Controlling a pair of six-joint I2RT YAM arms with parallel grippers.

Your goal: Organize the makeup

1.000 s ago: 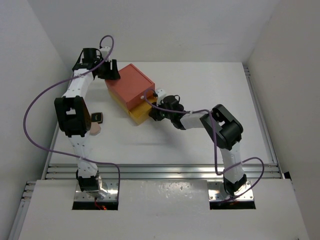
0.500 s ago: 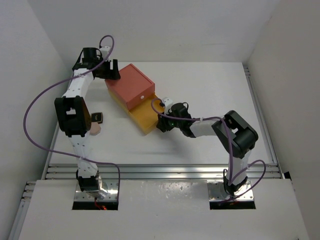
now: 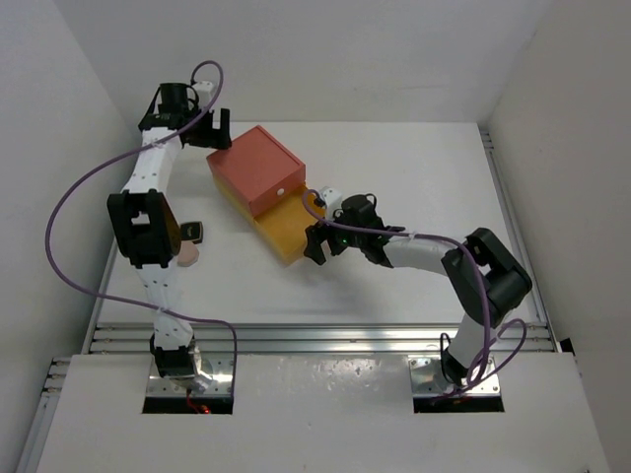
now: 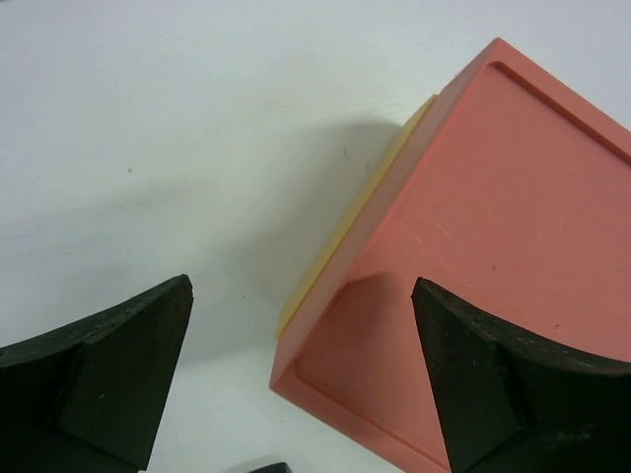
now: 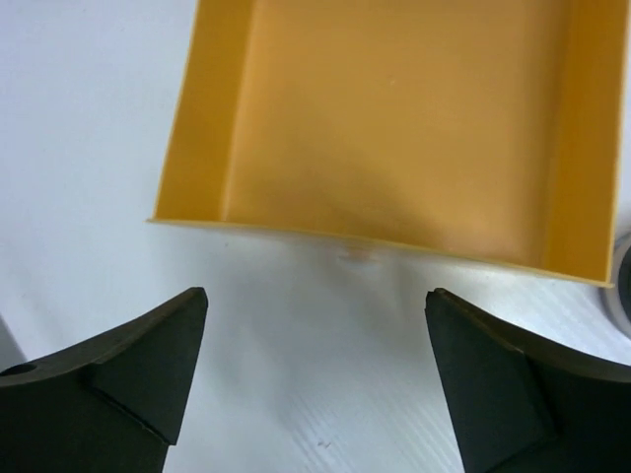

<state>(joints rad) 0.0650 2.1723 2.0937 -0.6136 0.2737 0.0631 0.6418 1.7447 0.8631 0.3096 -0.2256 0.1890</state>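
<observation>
Right tool point(image 5: 315, 301) wide at yellow drawer point(image 5: 394, 128), left tool point(image 4: 301, 291) wide, dark case point(image 3: 198, 233) heading unclear

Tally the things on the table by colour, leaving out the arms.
Coral-red: 1 (box shell)
Yellow: 1 (open drawer)
Dark: 1 (small square case)
Peach: 1 (round puff)
Total: 4 clear; a dark rim beside the drawer is too cropped to count.

Box shell point(image 4: 493, 246): plain coral-red, no pattern
Drawer point(image 5: 394, 118): solid yellow, inside and rim
Table point(image 3: 414, 177): white
Arm links point(image 3: 148, 182): white, with black joints
Left gripper point(image 4: 301, 288), right gripper point(image 5: 315, 296): black
Puff point(image 3: 187, 254): peach
Small case point(image 3: 198, 233): dark
</observation>
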